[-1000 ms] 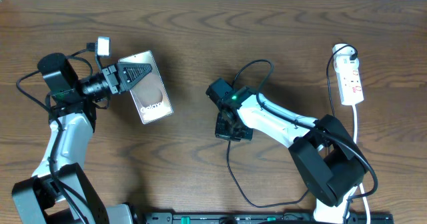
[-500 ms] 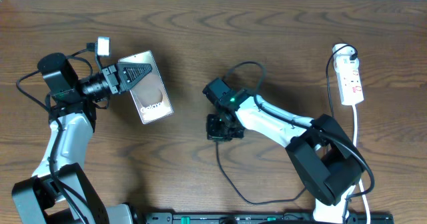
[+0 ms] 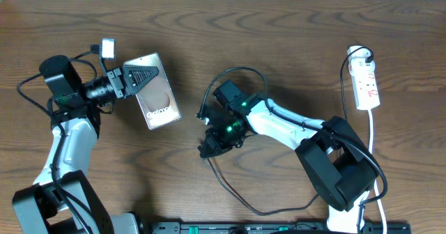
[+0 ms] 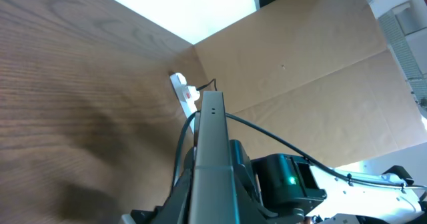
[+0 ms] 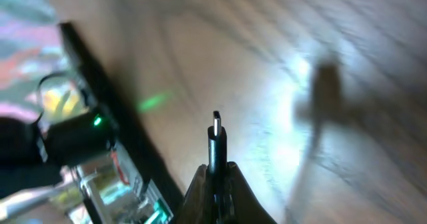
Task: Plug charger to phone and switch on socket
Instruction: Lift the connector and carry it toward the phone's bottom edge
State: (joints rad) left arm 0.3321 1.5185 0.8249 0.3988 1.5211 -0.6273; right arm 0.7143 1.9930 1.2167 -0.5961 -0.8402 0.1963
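Charger (image 5: 215,136) thin black, plug tip pinched in right claw (image 5: 215,172); left claw (image 3: 148,76) clamps glossy phone (image 3: 162,106).

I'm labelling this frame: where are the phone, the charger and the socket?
phone (image 3: 162,103), overhead view, on its glossy face by the white text.
charger (image 5: 216,139), right wrist view, on its plug tip.
socket (image 3: 367,86), overhead view, middle of the white strip.

White lettering sits near the lower end of the phone (image 3: 164,99); from here I make out "Galax", the rest unclear. The socket (image 3: 366,85) carries red markings, too small to read.
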